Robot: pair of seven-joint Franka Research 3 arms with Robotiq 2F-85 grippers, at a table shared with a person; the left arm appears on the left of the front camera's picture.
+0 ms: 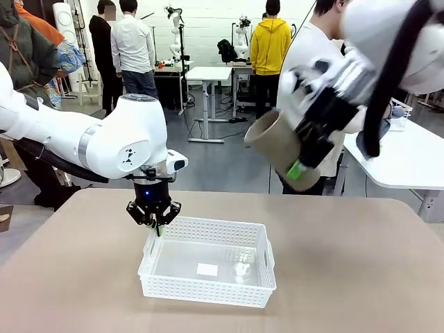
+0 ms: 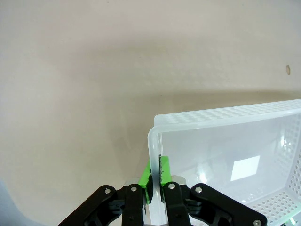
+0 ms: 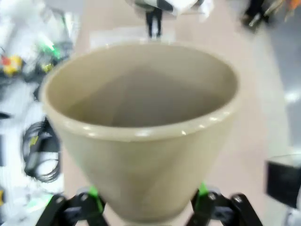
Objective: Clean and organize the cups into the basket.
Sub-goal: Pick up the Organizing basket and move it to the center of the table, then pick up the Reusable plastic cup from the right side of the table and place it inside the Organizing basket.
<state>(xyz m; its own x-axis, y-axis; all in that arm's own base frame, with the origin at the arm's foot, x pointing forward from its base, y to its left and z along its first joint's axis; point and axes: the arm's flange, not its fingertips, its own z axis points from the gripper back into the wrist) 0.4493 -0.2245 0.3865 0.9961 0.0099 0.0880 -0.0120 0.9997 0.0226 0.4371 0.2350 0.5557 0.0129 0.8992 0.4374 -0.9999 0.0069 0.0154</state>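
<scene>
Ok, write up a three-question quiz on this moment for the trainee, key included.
1. True or false: two cups lie in the basket.
2. The left gripper is shut on: A) the basket's wall near a corner; B) a green cup; C) nothing.
3. What does the right gripper hold, and how?
Key: 1 false, the basket holds no cup. 2 A. 3 a brown cup, tilted, up in the air.
</scene>
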